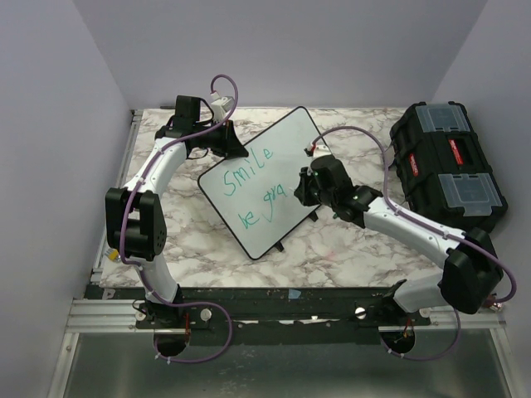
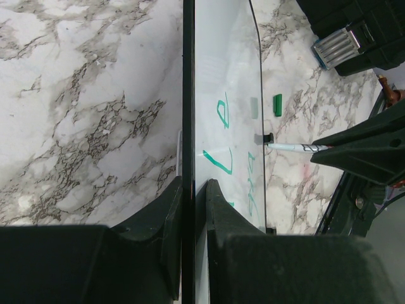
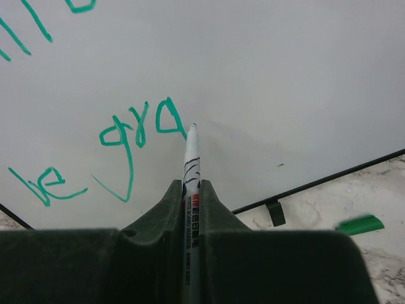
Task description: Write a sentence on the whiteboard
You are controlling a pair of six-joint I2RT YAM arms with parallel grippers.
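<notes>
The whiteboard [image 1: 292, 145] sits on the marble table [image 1: 332, 249]. The left gripper [image 2: 193, 190] pinches its edge tight. The right gripper [image 3: 190, 193] squeezes a marker [image 3: 192, 149], its tip right beside the green words [image 3: 136, 130] "Smile be gra" in 2 lines

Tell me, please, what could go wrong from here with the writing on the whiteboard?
The large white black-framed whiteboard is held only at its thin edge by the left jaws; pen pressure might shift it. The slim white marker in the right jaws has its tip close beside the green handwritten letters, so a small drift could overwrite them.
</notes>
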